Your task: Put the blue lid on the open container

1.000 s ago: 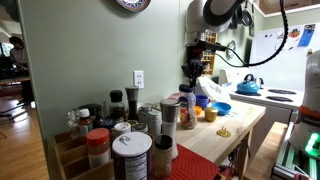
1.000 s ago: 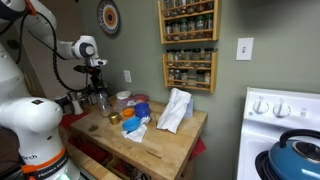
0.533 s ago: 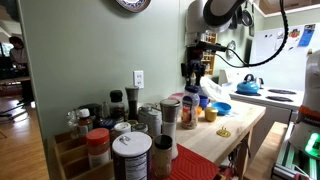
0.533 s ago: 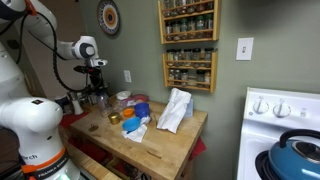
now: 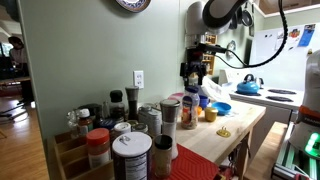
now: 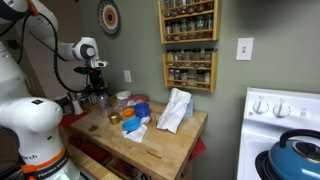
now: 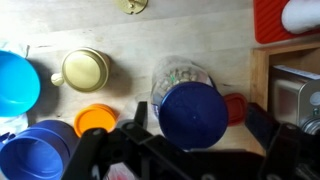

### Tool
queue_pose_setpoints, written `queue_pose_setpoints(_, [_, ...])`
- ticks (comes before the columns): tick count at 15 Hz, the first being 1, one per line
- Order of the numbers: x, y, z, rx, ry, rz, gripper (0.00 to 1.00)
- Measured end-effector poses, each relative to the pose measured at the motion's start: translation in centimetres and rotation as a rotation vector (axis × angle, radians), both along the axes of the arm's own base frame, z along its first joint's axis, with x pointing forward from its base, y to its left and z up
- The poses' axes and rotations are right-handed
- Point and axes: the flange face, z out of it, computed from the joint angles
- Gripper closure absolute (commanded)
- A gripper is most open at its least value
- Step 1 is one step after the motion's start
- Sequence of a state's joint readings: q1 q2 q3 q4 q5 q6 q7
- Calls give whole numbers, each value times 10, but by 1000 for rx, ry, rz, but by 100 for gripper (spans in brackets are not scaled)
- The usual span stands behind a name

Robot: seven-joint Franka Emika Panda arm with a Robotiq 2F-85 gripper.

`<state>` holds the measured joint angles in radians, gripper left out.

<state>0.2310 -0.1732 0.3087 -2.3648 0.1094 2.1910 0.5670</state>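
Your gripper [image 7: 196, 118] stands wide, clear of the lid [image 7: 193, 108]. The lid caps the jar [image 7: 178, 72] by the worktop's [image 7: 200, 30] back edge.

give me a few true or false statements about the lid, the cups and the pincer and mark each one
1. In the wrist view the blue lid lies over the mouth of the clear container. True.
2. The pincer is shut on the orange cup. False: its jaws stand apart on either side of the lid, and the cup sits off to one side.
3. A light blue bowl shows at the edge of the wrist view. True.
4. The kettle on the stove is red. False: it is blue.
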Motion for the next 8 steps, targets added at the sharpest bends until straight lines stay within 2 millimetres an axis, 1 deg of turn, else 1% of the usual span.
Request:
queue_pose_setpoints(1, [0, 0, -3, -1, 6, 0, 5])
queue_pose_setpoints(2, [1, 0, -5, -2, 11, 0, 13])
queue_pose_setpoints(3, [1, 0, -7, -3, 15, 0, 23])
queue_pose_setpoints(5, [1, 1, -10, -5, 21, 0, 36])
queue_pose_setpoints(6, [1, 1, -11, -5, 22, 0, 47])
queue_pose_setpoints(7, [1, 1, -11, -5, 22, 0, 54])
queue_pose_setpoints(8, [2, 1, -10, -4, 21, 0, 55])
